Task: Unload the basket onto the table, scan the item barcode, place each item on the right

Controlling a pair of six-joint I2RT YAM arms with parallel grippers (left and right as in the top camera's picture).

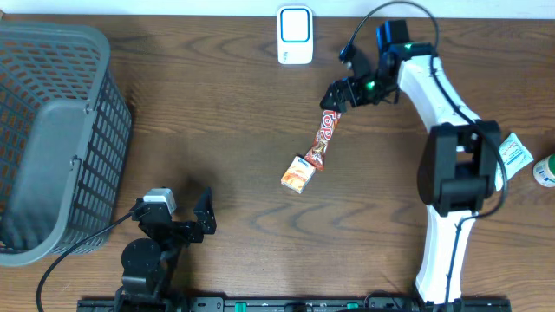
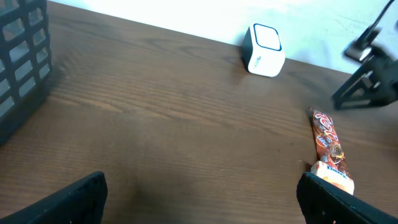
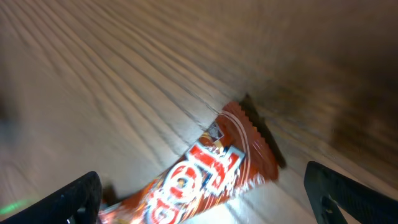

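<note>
Black fingertips (image 3: 68, 200) of the right tool (image 3: 208, 196) frame the lower corners of the right wrist view, set wide apart, with the crimped end of a red candy bar (image 3: 205, 177) lying between them on the wooden desk (image 3: 93, 74). Nothing is clamped. Whether the fingers touch the wrapper cannot be told.

Seen from overhead, the candy bar (image 1: 327, 139) lies slanted near the middle of the desk (image 1: 217, 113), its lower end touching a small orange box (image 1: 297, 173). The right tool (image 1: 336, 97) hangs over its upper end. A white scanner (image 1: 295, 35) stands at the far edge, apart from the bar. The left tool (image 1: 182, 210) rests near the front edge, jaws apart and empty, beside a grey basket (image 1: 52, 130).

This looks like the pick-up step. Next, the right tool probably needs to lower and close on the bar, lift it clear of the box, then turn its barcode toward the scanner.

Only the overhead view shows both arms and a sachet (image 1: 514, 153) at the far right. The left wrist view shows the scanner (image 2: 264, 50) upright from the side. The right wrist view shows the wrapper's print, but blurred; no barcode can be made out.
</note>
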